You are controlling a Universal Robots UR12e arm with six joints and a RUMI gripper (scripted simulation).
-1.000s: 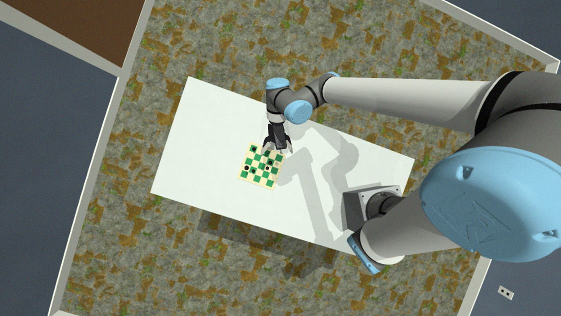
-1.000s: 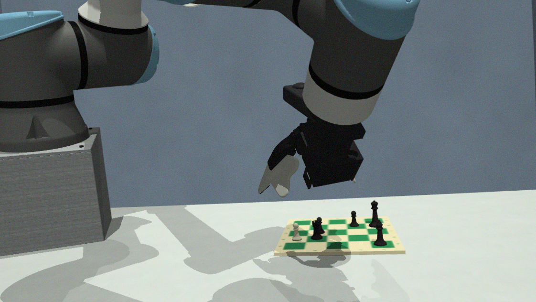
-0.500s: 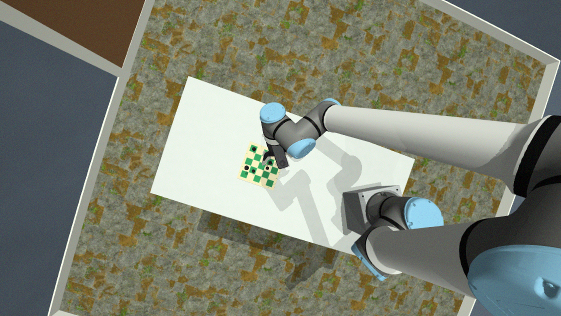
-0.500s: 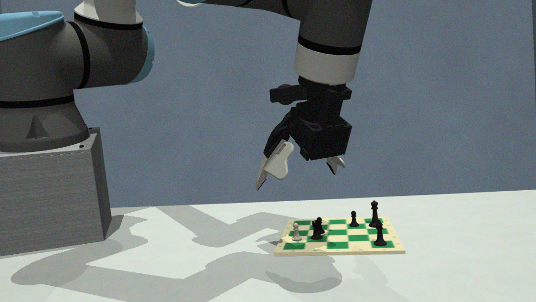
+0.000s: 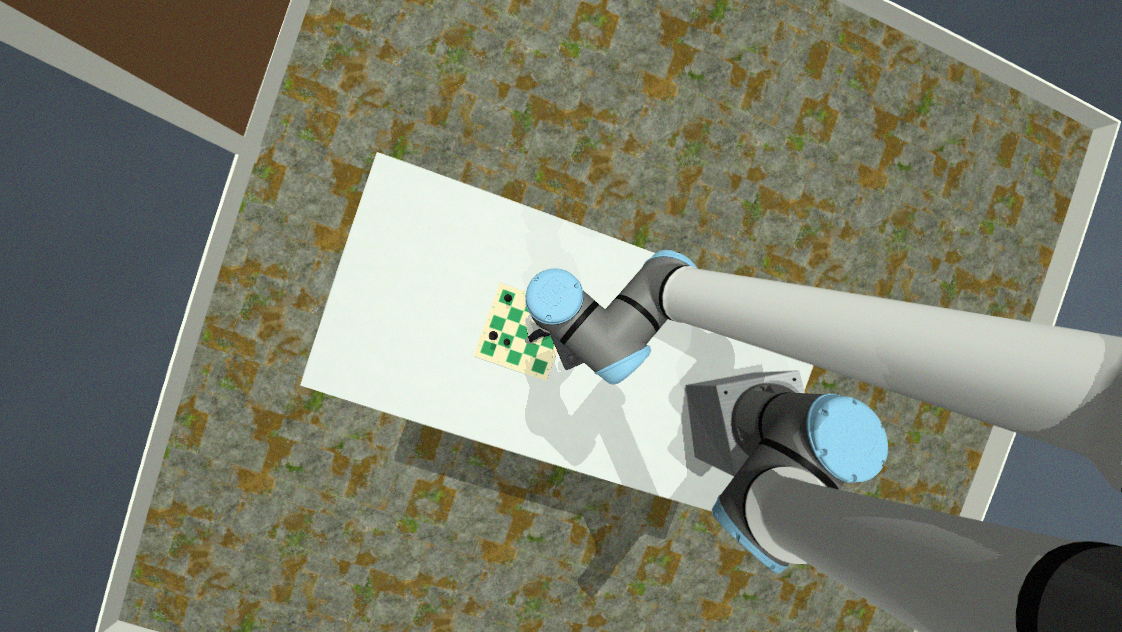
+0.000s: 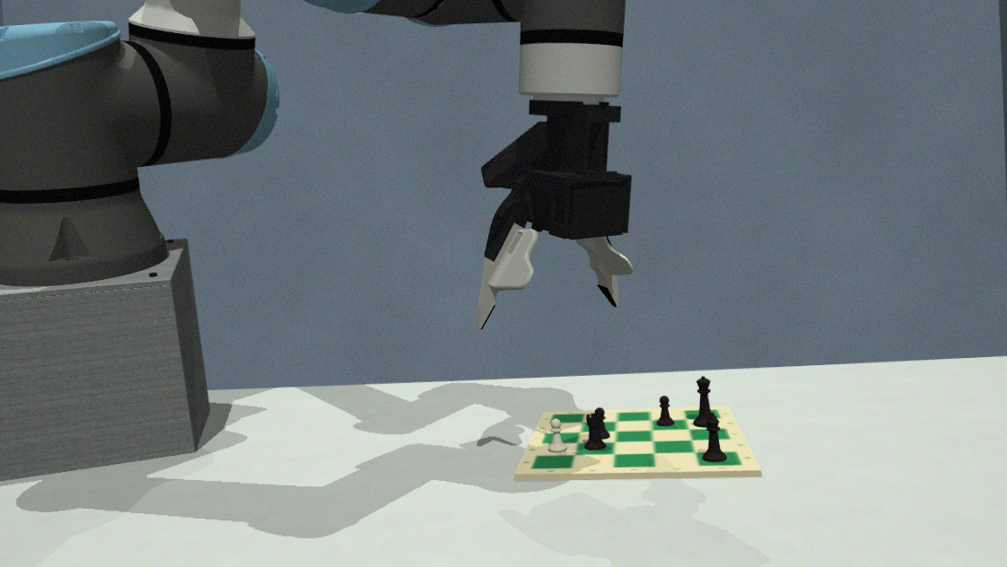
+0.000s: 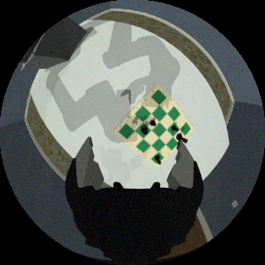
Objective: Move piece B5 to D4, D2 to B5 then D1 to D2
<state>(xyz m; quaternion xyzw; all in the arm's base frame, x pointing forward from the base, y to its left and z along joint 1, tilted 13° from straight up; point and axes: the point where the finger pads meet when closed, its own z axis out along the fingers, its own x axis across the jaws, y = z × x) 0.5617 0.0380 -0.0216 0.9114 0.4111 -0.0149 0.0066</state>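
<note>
Gripper [image 6: 547,309] fully open, holding nothing, high above board [image 6: 637,472] on worktop [image 6: 880,457]; first step seemingly pending, B5 piece unidentifiable at this size; next: descend, straddle it.

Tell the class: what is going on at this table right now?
A single robot arm hangs its gripper high above a small green chessboard on a white table, open and holding nothing. One white pawn and several black pieces stand upright on the board. None is being touched.
</note>
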